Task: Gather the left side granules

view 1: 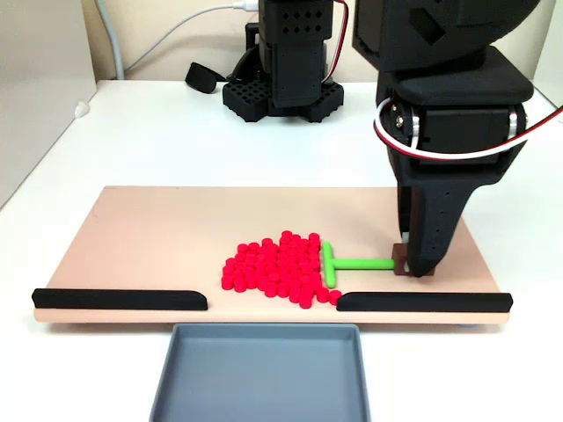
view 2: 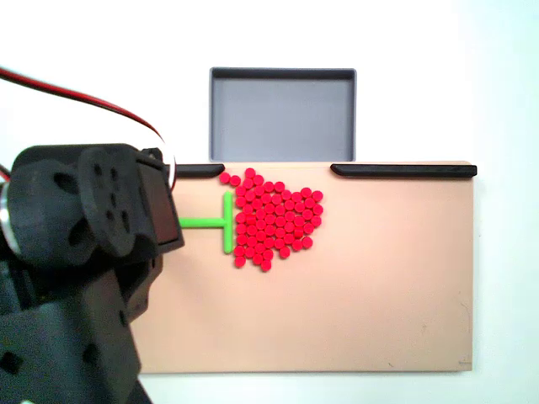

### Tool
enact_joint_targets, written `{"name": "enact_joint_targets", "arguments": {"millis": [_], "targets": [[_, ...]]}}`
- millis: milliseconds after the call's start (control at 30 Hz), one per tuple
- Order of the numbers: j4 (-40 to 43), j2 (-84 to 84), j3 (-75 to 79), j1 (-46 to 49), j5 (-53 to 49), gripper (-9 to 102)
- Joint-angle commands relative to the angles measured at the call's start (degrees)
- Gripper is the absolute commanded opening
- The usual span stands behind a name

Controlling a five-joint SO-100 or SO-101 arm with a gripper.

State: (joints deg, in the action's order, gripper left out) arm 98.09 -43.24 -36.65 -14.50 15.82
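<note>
The pincer (view 1: 413, 266) grips the green T-shaped pusher's (view 1: 352, 263) handle, crossbar touching the red granules (view 1: 274, 268). Pushing unevenly could spill granules around the crossbar's ends.

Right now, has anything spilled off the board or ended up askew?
Nothing stands out. The granules sit in one tight cluster on the board, against the crossbar of the green T-shaped stick held by the gripper. None lie in the grey tray or on the table.
</note>
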Motion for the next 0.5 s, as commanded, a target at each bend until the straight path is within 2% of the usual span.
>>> {"name": "enact_joint_targets", "arguments": {"millis": [0, 267, 467], "targets": [[0.3, -3.3, 0.0, -1.4, 0.7, 0], [0.7, -8.0, -2.9, -4.0, 0.5, 0], [1.0, -17.8, -11.7, -4.2, -4.8, 0]]}}
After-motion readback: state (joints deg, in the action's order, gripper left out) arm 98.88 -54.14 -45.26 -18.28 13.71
